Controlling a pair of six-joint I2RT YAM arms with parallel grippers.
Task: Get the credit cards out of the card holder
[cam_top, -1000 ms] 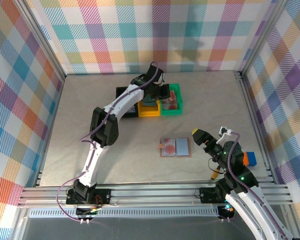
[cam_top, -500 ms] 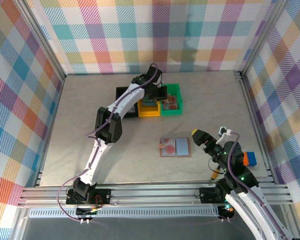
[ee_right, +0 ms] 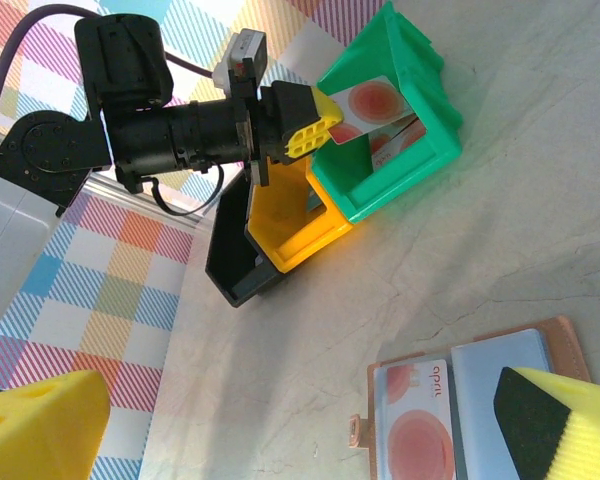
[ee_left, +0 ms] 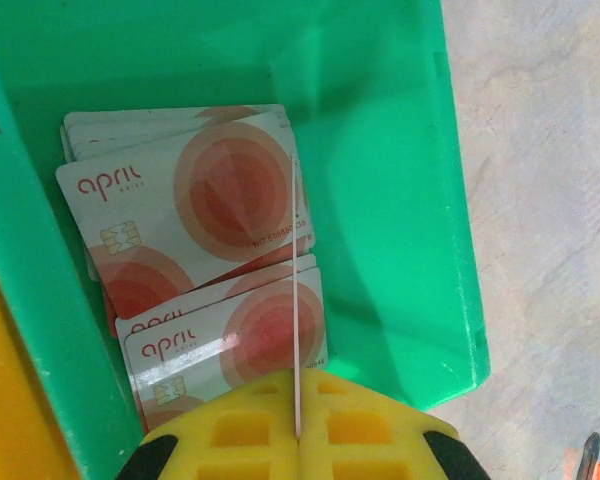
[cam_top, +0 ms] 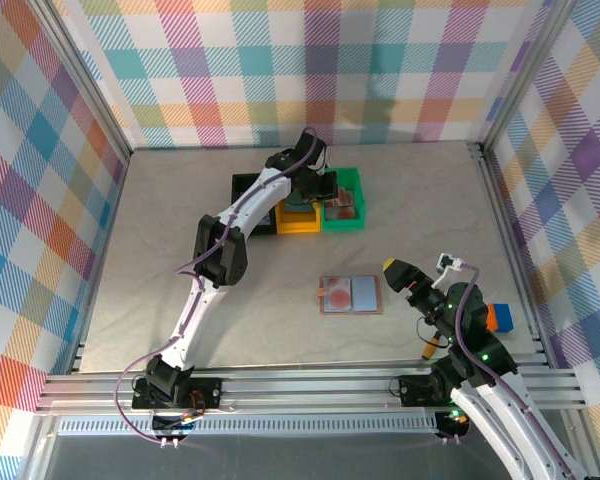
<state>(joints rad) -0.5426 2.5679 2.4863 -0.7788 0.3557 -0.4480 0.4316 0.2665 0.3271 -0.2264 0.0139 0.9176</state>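
The left gripper (ee_right: 317, 122) is pressed together on one credit card (ee_right: 368, 100), pale with a red-orange round spot, held upright over the green bin (ee_right: 420, 150). In the left wrist view that card is edge-on, a thin white line rising from between the yellow fingers (ee_left: 230, 430). Below it in the bin is a loose fanned pile of cards (ee_left: 195, 205) with the same pale design, "april" print and chip, lying flat near the bin's left wall. Cannot tell if the held card touches the pile. The card holder (cam_top: 351, 294) lies open flat on the table (cam_top: 180, 260), well apart from the bins. It has a reddish-brown border and a grey-blue pocket on the right half, and one spotted card (ee_right: 418, 425) sits in the left half. The right gripper (cam_top: 401, 274) is spread wide just right of the holder, gripping nothing. The yellow bin (cam_top: 298, 226) and black bin (cam_top: 242, 186) sit left of the green one.
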